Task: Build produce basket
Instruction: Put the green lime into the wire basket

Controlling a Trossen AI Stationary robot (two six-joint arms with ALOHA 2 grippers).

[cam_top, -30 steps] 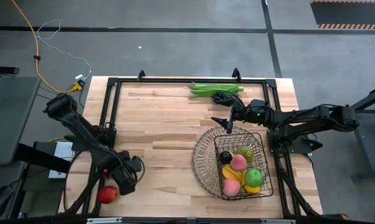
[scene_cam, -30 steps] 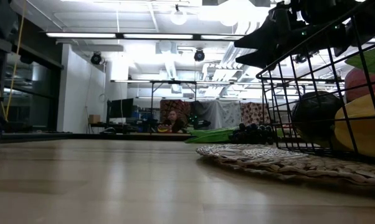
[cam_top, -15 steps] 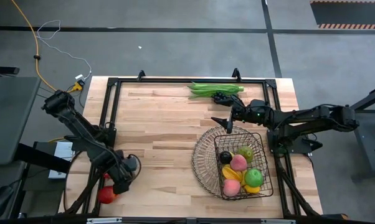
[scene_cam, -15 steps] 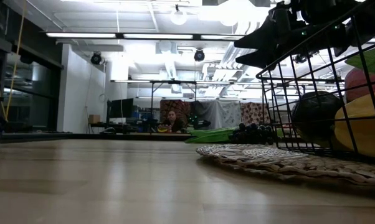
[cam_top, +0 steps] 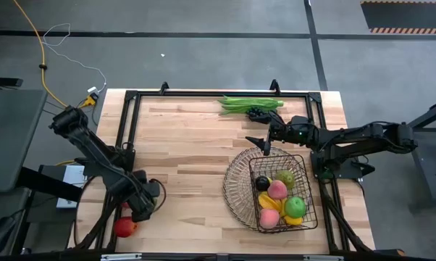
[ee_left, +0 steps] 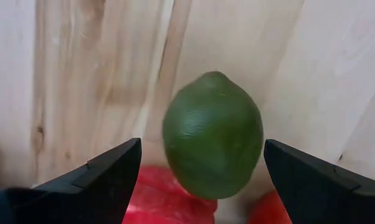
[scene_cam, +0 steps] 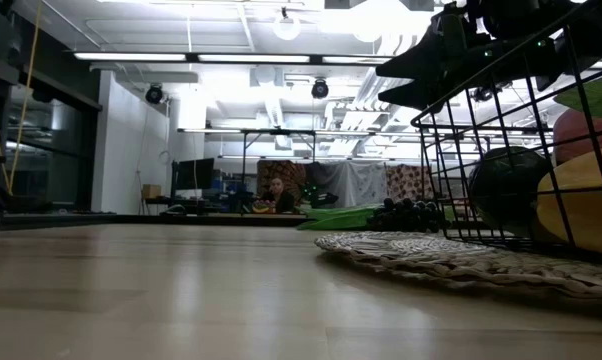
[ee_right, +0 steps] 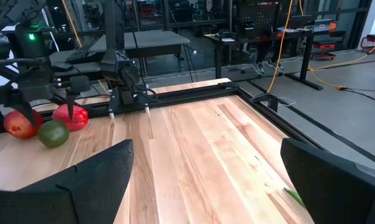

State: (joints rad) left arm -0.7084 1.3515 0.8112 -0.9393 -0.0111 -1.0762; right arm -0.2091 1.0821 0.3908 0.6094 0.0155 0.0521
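The wire basket (cam_top: 236, 190) stands at the near right with several fruits in its mesh centre (cam_top: 279, 199). Green beans (cam_top: 250, 104) and dark grapes (scene_cam: 409, 214) lie by the far edge. At the near left corner my left gripper (cam_top: 143, 208) points down, open, with a green oval fruit (ee_left: 212, 143) lying on the table between its fingers, untouched. Red fruits (ee_left: 166, 202) lie beside it, one of them showing in the high view (cam_top: 125, 227). My right gripper (cam_top: 263, 129) hangs open and level just beyond the basket's far rim.
A black metal frame (cam_top: 131, 138) runs along the table's left, far and right sides. Bare wood (cam_top: 189, 152) spreads between the two arms. A red apple (ee_right: 19, 123), the green fruit (ee_right: 53, 134) and a red pepper (ee_right: 71, 116) sit clustered below the left arm.
My left gripper has tipped and rolled a little while staying over the fruits at the near left corner. Its fingers stay open. Nothing else has moved.
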